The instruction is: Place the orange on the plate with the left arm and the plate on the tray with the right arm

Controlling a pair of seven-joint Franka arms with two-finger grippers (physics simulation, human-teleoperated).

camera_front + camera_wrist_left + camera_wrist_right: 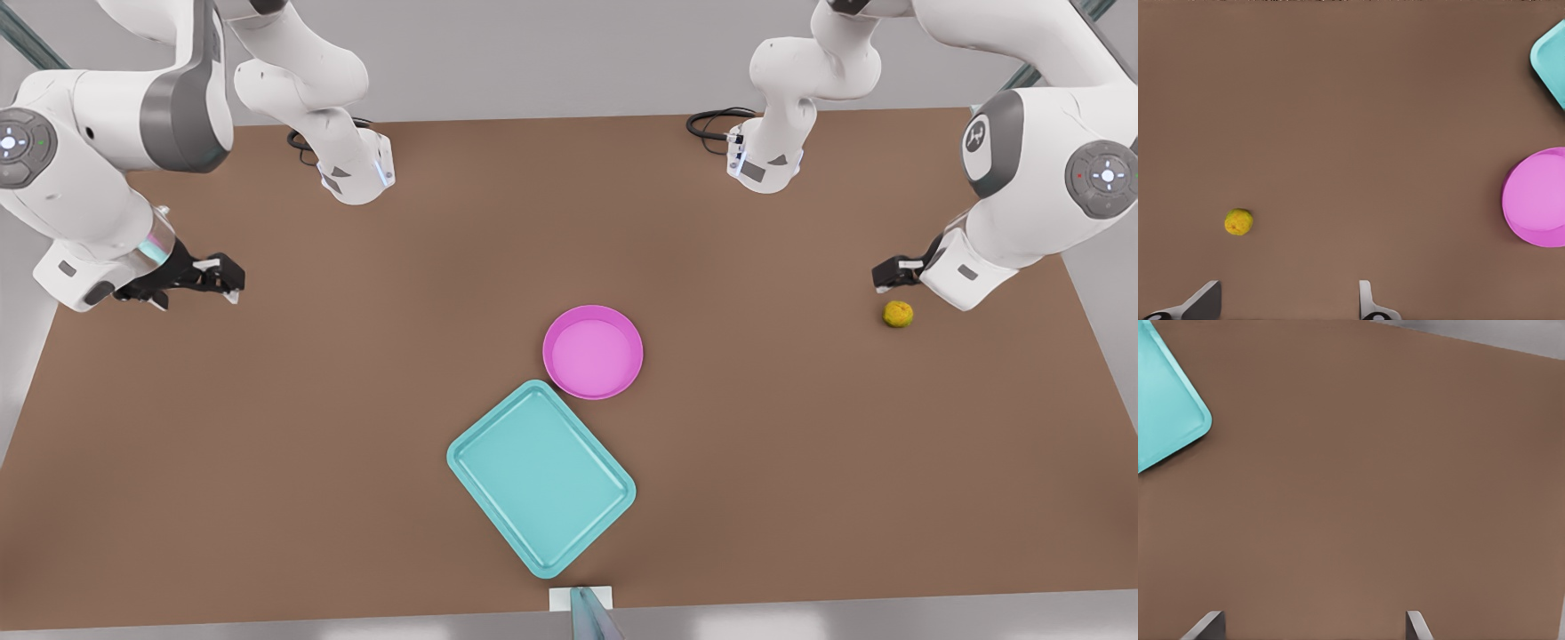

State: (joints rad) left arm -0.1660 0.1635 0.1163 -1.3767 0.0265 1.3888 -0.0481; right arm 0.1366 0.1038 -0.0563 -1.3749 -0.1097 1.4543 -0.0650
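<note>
The left end effector (882,277), spread wide and empty, is held just beside the orange (898,314) at the front view's right; the small round fruit could be nudged and rolled across the tabletop (356,400) if the descent is off-centre. The right end effector (233,277), released and empty, is parked well apart from the plate (593,352), which touches the tray (540,477). That contact is seen from the front; the left wrist view gives the fingertips (1365,293) beside the orange.

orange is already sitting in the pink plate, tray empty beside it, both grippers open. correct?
Not quite. The small yellow-orange fruit lies on the brown table, far from the empty round pink plate, near the left gripper, as the front view shows. Turquoise rectangular tray empty; right gripper open too.
</note>
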